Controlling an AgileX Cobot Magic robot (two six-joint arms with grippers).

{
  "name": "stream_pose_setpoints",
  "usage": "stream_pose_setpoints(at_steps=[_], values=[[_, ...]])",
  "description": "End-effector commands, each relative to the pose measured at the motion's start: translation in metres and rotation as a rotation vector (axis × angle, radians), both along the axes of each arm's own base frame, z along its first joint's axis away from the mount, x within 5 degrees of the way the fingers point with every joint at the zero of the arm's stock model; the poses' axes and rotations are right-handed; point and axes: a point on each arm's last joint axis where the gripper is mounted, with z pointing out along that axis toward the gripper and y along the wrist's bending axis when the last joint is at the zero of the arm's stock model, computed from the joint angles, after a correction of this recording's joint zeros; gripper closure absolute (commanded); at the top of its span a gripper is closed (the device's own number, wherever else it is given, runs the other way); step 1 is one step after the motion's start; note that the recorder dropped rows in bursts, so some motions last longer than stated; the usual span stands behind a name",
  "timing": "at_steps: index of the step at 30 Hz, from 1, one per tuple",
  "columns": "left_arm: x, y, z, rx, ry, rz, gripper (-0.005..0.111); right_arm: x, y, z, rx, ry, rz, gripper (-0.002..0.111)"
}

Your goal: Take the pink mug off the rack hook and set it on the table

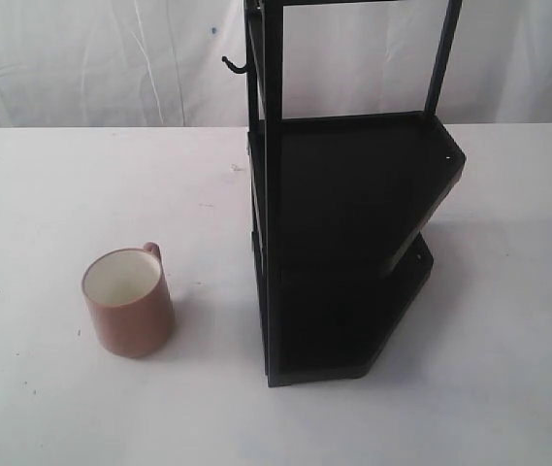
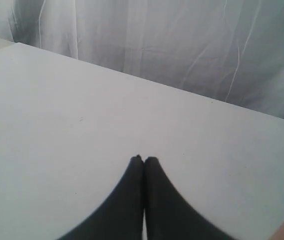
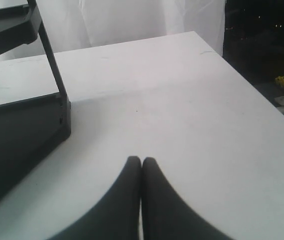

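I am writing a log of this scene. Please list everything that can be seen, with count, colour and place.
pink mug: one, dusty pink with cream inside, upright on the table, left of the rack in the exterior view, apart from it
rack: one, black, two tiers, standing on the table
rack hook: one, black, high on the rack's upright post, nothing hanging on it
table: one, white, under everything
curtain: one, white, behind the table
left gripper: one, black, shut, over bare table
right gripper: one, black, shut, over the table beside the rack
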Motion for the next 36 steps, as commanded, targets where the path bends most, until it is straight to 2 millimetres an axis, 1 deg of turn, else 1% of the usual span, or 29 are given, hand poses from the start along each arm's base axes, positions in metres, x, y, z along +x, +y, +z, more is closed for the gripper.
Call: stream_pose_setpoints(at_steps=[1, 4, 6, 8, 11, 12, 15, 16, 17, 21, 23, 24, 25, 26, 27, 31, 36], values=[[0.0, -0.001, 0.001, 0.014, -0.015, -0.025, 0.107, 0.0, 0.0, 0.001, -0.007, -0.007, -0.006, 0.108], [0.0, -0.004, 0.001, 0.017, -0.023, -0.085, 0.107, 0.0, 0.0, 0.001, -0.007, -0.007, -0.006, 0.108], [-0.006, -0.007, 0.002, 0.024, -0.065, -0.147, 0.107, 0.0, 0.0, 0.001, -0.007, -0.007, -0.006, 0.108], [-0.004, -0.008, -0.003, 0.037, -0.055, -0.184, 0.107, 0.0, 0.0, 0.001, -0.007, -0.007, -0.006, 0.108], [-0.003, -0.003, -0.027, 0.078, 0.105, -0.146, 0.107, 0.0, 0.0, 0.001, -0.007, -0.007, -0.006, 0.108], [0.0, -0.002, -0.05, 0.076, 0.204, -0.144, 0.107, 0.0, 0.0, 0.001, -0.007, -0.007, -0.006, 0.108], [0.004, -0.003, -0.082, 0.067, 0.278, -0.156, 0.107, 0.0, 0.0, 0.001, -0.007, -0.007, -0.006, 0.108], [0.006, -0.004, -0.092, 0.049, 0.267, -0.171, 0.107, 0.0, 0.0, 0.001, -0.007, -0.007, -0.006, 0.108], [0.008, -0.005, -0.088, 0.08, 0.234, -0.19, 0.107, 0.0, 0.0, 0.001, -0.007, -0.007, -0.006, 0.108], [0.009, -0.014, -0.087, 0.087, 0.214, -0.273, 0.107, 0.0, 0.0, 0.001, -0.007, -0.007, -0.006, 0.108], [0.011, -0.012, -0.082, 0.19, 0.176, -0.259, 0.107, 0.0, 0.0, 0.0, -0.007, -0.005, -0.006, 0.108], [0.011, -0.012, -0.082, 0.255, 0.193, -0.267, 0.107, 0.0, 0.0, 0.0, -0.007, -0.005, -0.006, 0.108], [0.009, -0.012, -0.088, 0.275, 0.265, -0.292, 0.107, 0.0, 0.0, 0.0, -0.007, -0.005, -0.006, 0.108], [0.008, -0.013, -0.091, 0.282, 0.31, -0.304, 0.107, 0.0, 0.0, 0.0, -0.007, -0.005, -0.006, 0.108], [0.008, -0.013, -0.092, 0.299, 0.319, -0.309, 0.107, 0.0, 0.0, 0.0, -0.007, -0.005, -0.006, 0.108], [0.01, -0.012, -0.085, 0.322, 0.247, -0.29, 0.107, 0.0, 0.0, 0.0, -0.007, -0.005, -0.006, 0.108], [0.009, -0.012, -0.088, 0.306, 0.28, -0.3, 0.107, 0.0, 0.0, 0.0, -0.007, -0.005, -0.006, 0.108]])
